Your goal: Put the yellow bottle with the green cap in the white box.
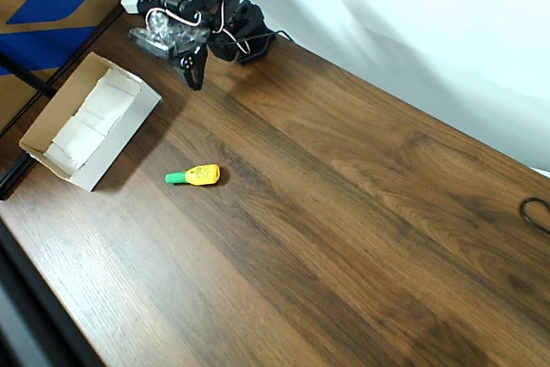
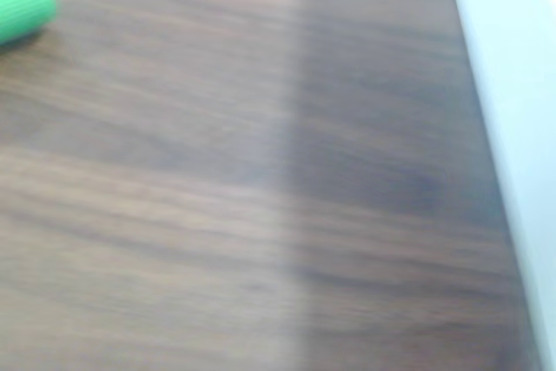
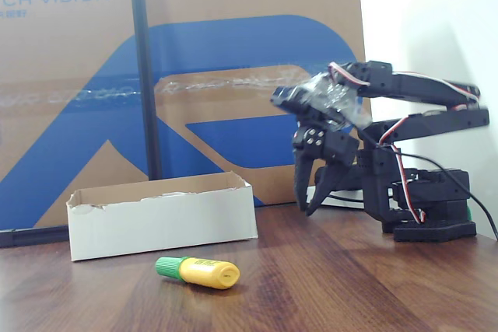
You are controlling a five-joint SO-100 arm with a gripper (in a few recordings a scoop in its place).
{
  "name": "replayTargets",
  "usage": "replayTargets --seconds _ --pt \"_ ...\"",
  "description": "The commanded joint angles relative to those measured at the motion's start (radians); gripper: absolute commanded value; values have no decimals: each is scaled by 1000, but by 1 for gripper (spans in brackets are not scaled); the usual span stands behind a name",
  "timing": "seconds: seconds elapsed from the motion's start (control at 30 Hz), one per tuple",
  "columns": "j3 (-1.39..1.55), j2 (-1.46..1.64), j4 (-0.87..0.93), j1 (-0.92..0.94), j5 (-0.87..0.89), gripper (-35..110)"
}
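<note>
Progress, as we judge it: nothing done yet. The yellow bottle with the green cap (image 1: 196, 176) lies on its side on the worktop (image 1: 344, 212), just beside the white box (image 1: 89, 120) but outside it. In the overhead view its long axis runs roughly left-right, cap toward the left. We see the end effector (image 3: 311, 206) folded back near the arm base, well apart from the bottle, fingers slightly spread and pinching nothing. Approach, grasp, carry and release all remain.

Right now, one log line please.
gripper: slightly open, empty, off table near base | bottle: lying on table | box: beside bottle, bottle not in
</note>
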Motion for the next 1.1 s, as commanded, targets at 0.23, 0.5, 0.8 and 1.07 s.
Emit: replayTargets --seconds 0.23,0.5,0.8,1.07 --pt "-245 -275 -81 -31 11 0" --pt "-454 -497 -91 -97 37 0" --pt "-647 -729 -144 -160 41 0" --pt "-706 -896 -354 -281 -74 4"
